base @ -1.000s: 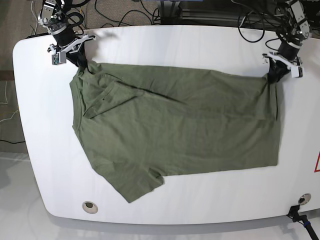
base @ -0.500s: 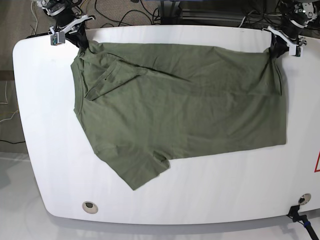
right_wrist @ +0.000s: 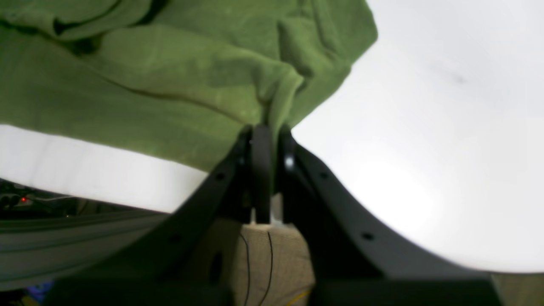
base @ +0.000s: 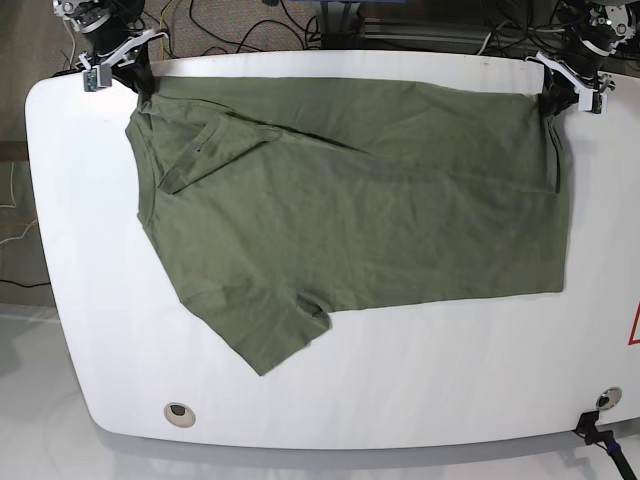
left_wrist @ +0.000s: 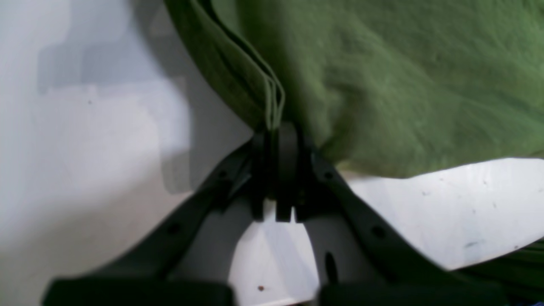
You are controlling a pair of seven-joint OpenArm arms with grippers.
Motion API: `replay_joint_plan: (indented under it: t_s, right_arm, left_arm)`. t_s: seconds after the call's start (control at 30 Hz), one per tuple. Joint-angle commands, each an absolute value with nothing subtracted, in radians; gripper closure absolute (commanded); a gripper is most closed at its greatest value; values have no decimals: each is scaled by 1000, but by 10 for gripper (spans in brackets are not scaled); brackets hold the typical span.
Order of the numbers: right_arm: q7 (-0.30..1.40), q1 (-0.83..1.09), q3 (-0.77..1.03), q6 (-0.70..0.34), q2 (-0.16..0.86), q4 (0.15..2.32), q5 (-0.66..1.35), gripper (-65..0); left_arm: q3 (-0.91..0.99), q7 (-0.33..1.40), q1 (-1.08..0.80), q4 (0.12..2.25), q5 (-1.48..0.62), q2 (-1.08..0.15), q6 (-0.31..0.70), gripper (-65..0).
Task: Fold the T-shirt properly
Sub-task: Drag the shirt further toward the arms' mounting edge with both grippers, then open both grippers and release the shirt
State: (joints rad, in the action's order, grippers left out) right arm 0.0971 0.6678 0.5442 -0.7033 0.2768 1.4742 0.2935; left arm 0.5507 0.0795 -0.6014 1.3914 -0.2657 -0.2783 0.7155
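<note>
An olive-green T-shirt lies spread across most of a white table, its far edge pulled taut along the back of the tabletop and one sleeve pointing toward the near side. The left gripper is clamped on layered fabric at one far corner, while the right gripper pinches a bunched corner at the other. Both wrist views are blurred, so exactly which seam each holds is unclear.

White table w/ round hole; cables behind.
</note>
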Motion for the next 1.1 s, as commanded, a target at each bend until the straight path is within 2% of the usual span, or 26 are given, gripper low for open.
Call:
replay_joint_plan:
  t_s: [0.0, 0.27, 0.57, 0.6, 0.63, 0.7, 0.73, 0.8, 0.93, 1.07]
  right_arm:
    - [179, 677, 561, -671, 305, 1423, 232, 0]
    - [177, 671, 561, -671, 323, 1402, 234, 0]
    - [177, 670, 562, -673, 292, 1417, 237, 0]
    - [176, 673, 562, -673, 288, 1431, 237, 0]
    - [176, 674, 562, -673, 285, 1448, 237, 0]
    - [176, 676, 562, -673, 283, 1463, 237, -45]
    - [176, 676, 562, -673, 283, 1463, 237, -63]
    - [176, 676, 562, -673, 283, 1466, 237, -97]
    - [176, 699, 564, -671, 283, 1515, 237, -152]
    - [179, 711, 607, -670, 271, 1583, 252, -163]
  left_arm:
    - [541, 208, -622, 1374, -163, -282, 698, 0]
    - [542, 208, -659, 1386, -163, -282, 698, 0]
    - [542, 206, -665, 1388, -170, -282, 698, 0]
    - [542, 206, -665, 1388, -170, -282, 698, -20]
    - [545, 206, -664, 1395, -170, -280, 698, -125]
    - [550, 205, -648, 1423, -170, -278, 698, -303]
    - [550, 206, -648, 1438, -170, -278, 698, -373]
    - [550, 208, -648, 1466, -170, -278, 698, -460]
    - [591, 208, -647, 1515, -170, -278, 698, -475]
    - [634, 208, -647, 1575, -170, -277, 698, -475]
